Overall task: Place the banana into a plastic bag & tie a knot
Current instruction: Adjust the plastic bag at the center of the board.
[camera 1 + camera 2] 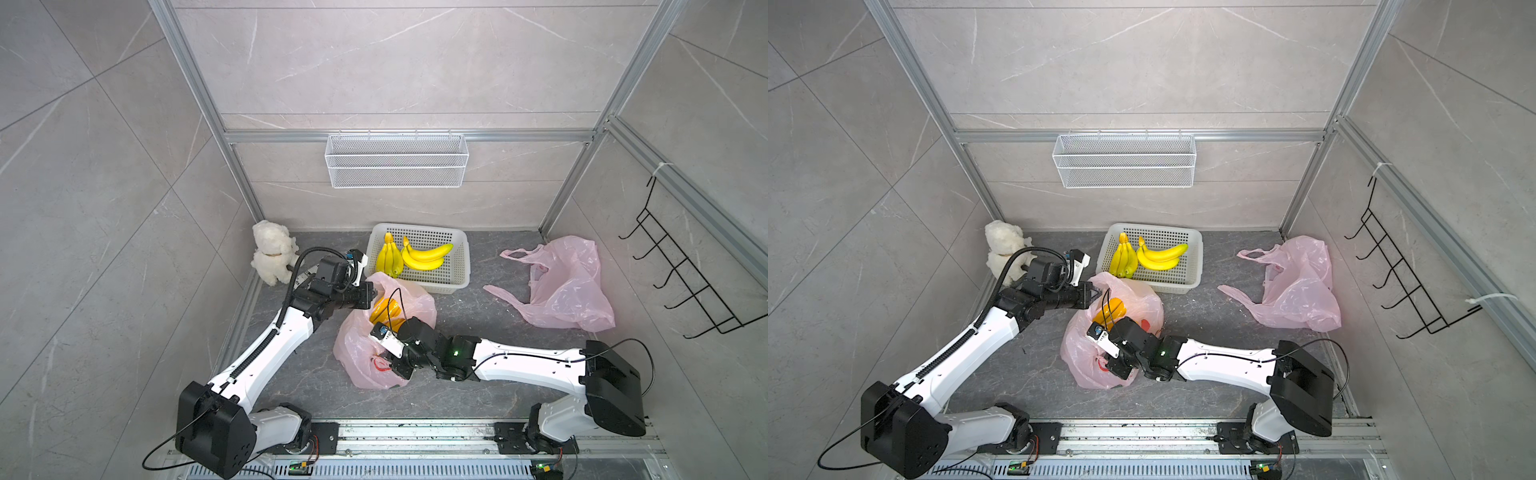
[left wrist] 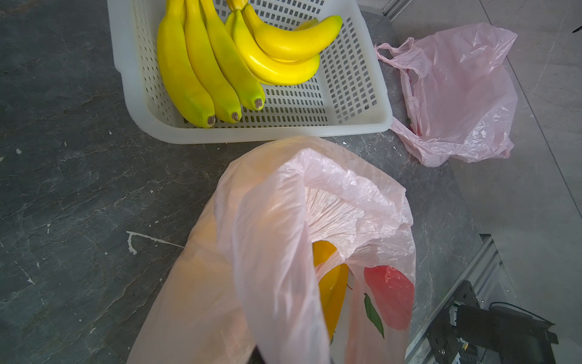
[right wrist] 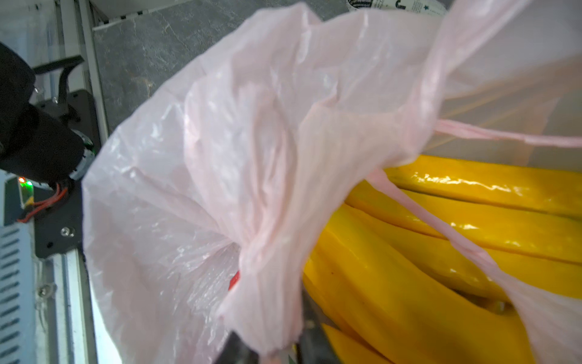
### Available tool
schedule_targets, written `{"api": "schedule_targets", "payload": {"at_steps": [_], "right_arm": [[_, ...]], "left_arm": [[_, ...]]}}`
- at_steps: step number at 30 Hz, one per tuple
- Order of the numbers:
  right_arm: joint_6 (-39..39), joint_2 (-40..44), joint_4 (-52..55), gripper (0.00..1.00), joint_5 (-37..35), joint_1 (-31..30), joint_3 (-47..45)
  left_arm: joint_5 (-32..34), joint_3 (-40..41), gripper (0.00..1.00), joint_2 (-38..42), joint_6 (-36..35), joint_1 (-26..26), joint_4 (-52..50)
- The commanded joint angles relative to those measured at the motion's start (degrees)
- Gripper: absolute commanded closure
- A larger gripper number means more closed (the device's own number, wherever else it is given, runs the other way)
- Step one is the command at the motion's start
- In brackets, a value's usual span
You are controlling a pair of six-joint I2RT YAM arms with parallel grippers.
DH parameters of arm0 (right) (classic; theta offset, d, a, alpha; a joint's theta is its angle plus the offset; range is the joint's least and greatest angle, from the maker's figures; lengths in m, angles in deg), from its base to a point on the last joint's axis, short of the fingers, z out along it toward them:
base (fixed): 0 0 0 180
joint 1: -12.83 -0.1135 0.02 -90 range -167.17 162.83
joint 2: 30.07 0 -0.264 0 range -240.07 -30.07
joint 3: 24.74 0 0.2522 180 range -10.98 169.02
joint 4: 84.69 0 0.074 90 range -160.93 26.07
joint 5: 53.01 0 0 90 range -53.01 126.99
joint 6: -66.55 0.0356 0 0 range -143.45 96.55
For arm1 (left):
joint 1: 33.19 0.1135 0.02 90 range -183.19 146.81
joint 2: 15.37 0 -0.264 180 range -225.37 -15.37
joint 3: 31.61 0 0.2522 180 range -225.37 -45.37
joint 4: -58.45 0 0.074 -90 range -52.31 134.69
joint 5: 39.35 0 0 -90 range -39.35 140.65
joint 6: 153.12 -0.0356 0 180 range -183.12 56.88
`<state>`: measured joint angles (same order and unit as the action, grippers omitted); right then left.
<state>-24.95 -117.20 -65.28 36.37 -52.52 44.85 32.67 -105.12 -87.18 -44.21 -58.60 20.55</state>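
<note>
One banana bunch (image 1: 384,312) already sits inside the pink bag (image 1: 353,349), at centre frame in both top views, just below the basket (image 1: 464,266). The left gripper (image 1: 373,294) is clamped on the bag's upper rim; the right gripper (image 3: 271,349) is closing on gathered film at its lower edge. Loading looks done; the handles are not yet tied, so the whole knot lies ahead.

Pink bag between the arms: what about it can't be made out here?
Bananas in the pink bag: count unclear; film and the right wrist view's edge hide them.
Right jaws: whether they pinch the film; right wrist view, plastic covers them.
</note>
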Motion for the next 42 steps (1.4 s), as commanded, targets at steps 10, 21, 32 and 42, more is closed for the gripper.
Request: {"api": "schedule_targets", "payload": {"at_steps": [10,21,32,42], "right_arm": [[6.4,3.4,18.1,1.0,-3.6,-0.2,19.1],[10.1,-4.4,32.6,1.0,-7.2,-0.1,37.4],[10.4,-6.1,33.0,1.0,-9.6,0.5,38.0],[11.1,-6.0,32.6,1.0,-10.8,1.1,37.1]], "left_arm": [[15.6,-1.8,0.63,13.8,3.0,-1.1,-10.6],[15.2,11.7,0.41,32.0,5.4,-13.8,-2.5],[19.2,20.2,0.4,36.9,5.7,-20.2,3.5],[17.9,21.4,0.38,42.9,4.6,-20.3,3.5]]}}
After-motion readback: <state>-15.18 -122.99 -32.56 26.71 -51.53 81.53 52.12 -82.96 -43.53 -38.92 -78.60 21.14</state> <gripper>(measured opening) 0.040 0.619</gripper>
